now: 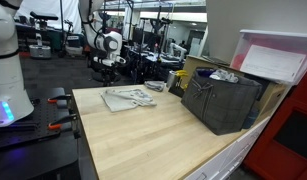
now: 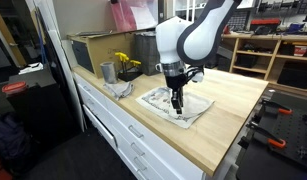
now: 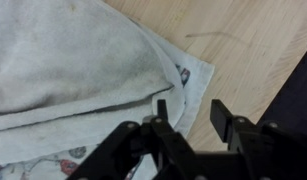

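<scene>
Setting: workshop bench, pale wooden countertop (image 2: 233, 100) over white drawers.
Towel: we see a folded white towel (image 2: 156, 99) lying flat mid-counter.
Gripper: the gripper (image 2: 177, 103) points straight down onto the towel.
Jaws: parted in the wrist view, holding nothing; one fingertip (image 3: 161, 108) at the fold's edge.
Nearby: metal cup (image 2: 107, 72), dark crate (image 1: 221, 100).

Two white cloths (image 2: 198, 108), one dark crate (image 1: 221, 100), one metal cup (image 2: 107, 71), one clear white-lidded box (image 1: 278, 60), one wooden worktop (image 1: 143, 140)
</scene>
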Available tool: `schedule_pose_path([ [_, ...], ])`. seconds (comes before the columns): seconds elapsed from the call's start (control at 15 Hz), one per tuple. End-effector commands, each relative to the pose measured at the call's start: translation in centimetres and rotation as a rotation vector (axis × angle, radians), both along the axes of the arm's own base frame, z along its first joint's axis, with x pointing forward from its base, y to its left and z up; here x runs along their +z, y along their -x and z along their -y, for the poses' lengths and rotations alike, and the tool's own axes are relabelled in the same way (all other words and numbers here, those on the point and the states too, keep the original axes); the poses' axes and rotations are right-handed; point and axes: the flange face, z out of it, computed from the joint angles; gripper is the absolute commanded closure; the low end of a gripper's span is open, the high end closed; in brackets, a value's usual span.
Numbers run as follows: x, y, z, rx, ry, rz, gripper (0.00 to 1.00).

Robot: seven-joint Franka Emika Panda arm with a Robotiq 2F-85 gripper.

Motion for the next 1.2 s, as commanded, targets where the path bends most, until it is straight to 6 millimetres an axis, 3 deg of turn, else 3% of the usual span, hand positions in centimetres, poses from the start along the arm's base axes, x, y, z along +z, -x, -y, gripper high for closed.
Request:
schedule_pose_path([
  [0.0,2.6,-2.3,2.8,-0.089,0.016,0.124,0.19],
  [0.2,3.4,-5.4,6.8,-0.188,0.031,0.219,0.01],
  [0.47,3.3,-9.6,11.8,-0.304,0.072,0.290,0.00],
  [0.6,3.0,-11.4,13.5,-0.332,0.104,0.322,0.00],
  [1.13,-1.9,-16.3,16.0,-0.364,0.217,0.381,0.00],
])
